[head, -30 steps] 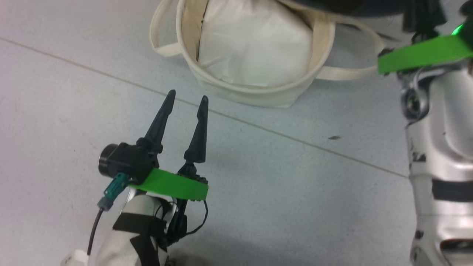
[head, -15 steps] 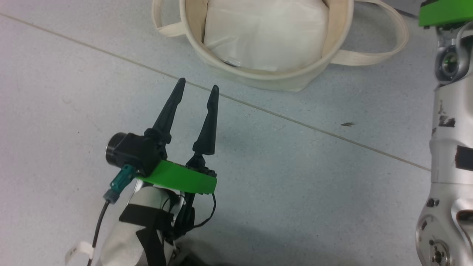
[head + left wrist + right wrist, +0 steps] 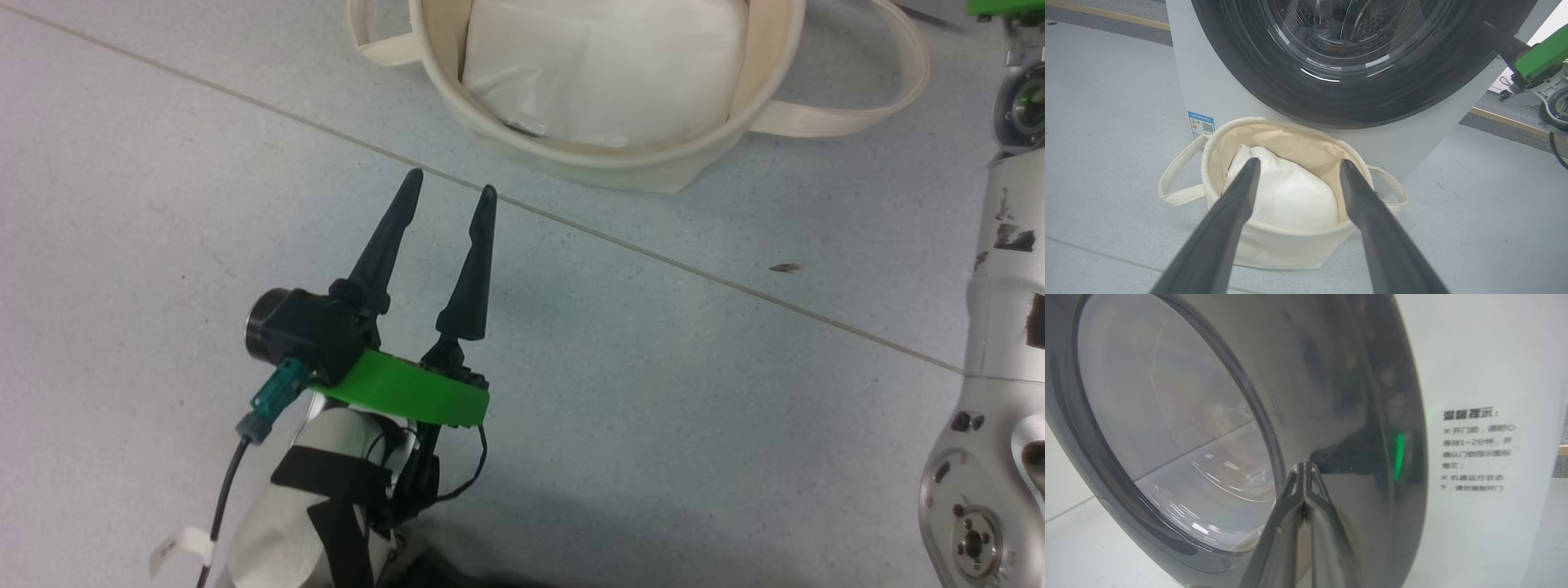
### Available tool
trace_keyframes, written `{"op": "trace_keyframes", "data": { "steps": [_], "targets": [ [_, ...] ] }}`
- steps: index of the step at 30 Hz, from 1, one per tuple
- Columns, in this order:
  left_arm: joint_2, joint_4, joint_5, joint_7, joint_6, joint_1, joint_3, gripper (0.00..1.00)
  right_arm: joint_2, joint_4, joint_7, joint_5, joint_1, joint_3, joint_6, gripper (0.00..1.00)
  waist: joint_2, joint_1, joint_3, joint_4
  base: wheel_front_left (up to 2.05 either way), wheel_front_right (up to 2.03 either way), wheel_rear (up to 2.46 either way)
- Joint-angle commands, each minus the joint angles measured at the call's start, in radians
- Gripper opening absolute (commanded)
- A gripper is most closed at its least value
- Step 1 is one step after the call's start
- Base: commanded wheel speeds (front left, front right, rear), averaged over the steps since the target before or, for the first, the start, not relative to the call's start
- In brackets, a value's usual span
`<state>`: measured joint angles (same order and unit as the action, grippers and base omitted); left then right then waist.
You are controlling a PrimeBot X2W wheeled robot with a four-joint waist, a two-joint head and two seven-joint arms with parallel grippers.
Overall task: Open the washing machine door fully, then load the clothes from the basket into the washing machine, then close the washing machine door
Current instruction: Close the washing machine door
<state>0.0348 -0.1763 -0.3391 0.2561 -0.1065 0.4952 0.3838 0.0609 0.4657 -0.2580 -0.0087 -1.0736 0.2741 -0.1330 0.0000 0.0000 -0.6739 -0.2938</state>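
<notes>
The cream basket (image 3: 588, 159) stands on the floor with a plain white bundle (image 3: 604, 73) in it; the clothes are out of view. My left gripper (image 3: 451, 184) hovers open and empty just short of the basket (image 3: 1274, 249). Behind the basket rises the white washing machine (image 3: 1208, 90), its black-rimmed washing machine door (image 3: 1355, 94) facing me, the steel drum dim through the glass. My right gripper (image 3: 1303, 467) is shut, fingertips against the door's glossy rim (image 3: 1339, 416) beside the glass bowl (image 3: 1167, 416). I cannot tell whether the door is latched.
The grey floor has a seam (image 3: 653, 257) running across it in front of the basket. My pale right forearm (image 3: 1000, 327) rises along the right edge. The basket's loop handles (image 3: 857, 122) stick out at both sides. A printed notice (image 3: 1478, 453) sits on the machine's front.
The head camera has shifted, sliding the basket up and to the right. My right arm has reached further up and away, its green mount now at the top corner. The left gripper stays open.
</notes>
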Motion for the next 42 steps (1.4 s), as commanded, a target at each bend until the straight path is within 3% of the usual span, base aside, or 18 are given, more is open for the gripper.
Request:
{"op": "trace_keyframes", "data": {
  "steps": [1,5,17,24,30,42],
  "targets": [
    [0.015,0.024,-0.007,0.006,-0.007,-0.001,-0.024,1.0,-0.011,-0.044,-0.004,0.006,-0.057,0.021,0.002,0.0,0.0,0.0,0.001,0.001,0.0,0.0,0.0],
    [0.015,0.02,-0.008,0.006,-0.004,0.001,-0.023,1.0,-0.011,-0.043,-0.004,0.03,-0.059,0.034,0.002,0.0,0.0,0.0,0.008,0.005,0.0,0.0,0.0],
    [0.015,-0.024,0.035,0.006,0.021,-0.04,-0.067,1.0,-0.011,-0.092,-0.004,0.142,0.125,-0.153,0.002,0.0,0.0,0.0,0.158,0.062,0.0,0.0,0.0],
    [0.015,-0.059,0.072,0.006,0.048,-0.1,-0.113,1.0,-0.011,-0.16,-0.004,0.214,0.338,-0.248,0.002,0.0,0.0,0.0,0.299,0.114,0.0,0.0,0.0],
    [0.015,-0.08,0.102,0.006,0.065,-0.169,-0.171,1.0,-0.011,-0.187,-0.004,0.356,0.534,-0.302,0.002,0.0,0.0,0.0,0.411,0.164,0.0,0.0,0.0],
    [0.015,-0.082,0.117,0.006,0.086,-0.275,-0.235,1.0,-0.011,-0.327,-0.004,0.295,0.861,-0.272,0.002,0.0,0.0,0.0,0.541,0.241,0.0,0.0,0.0]
  ]
}}
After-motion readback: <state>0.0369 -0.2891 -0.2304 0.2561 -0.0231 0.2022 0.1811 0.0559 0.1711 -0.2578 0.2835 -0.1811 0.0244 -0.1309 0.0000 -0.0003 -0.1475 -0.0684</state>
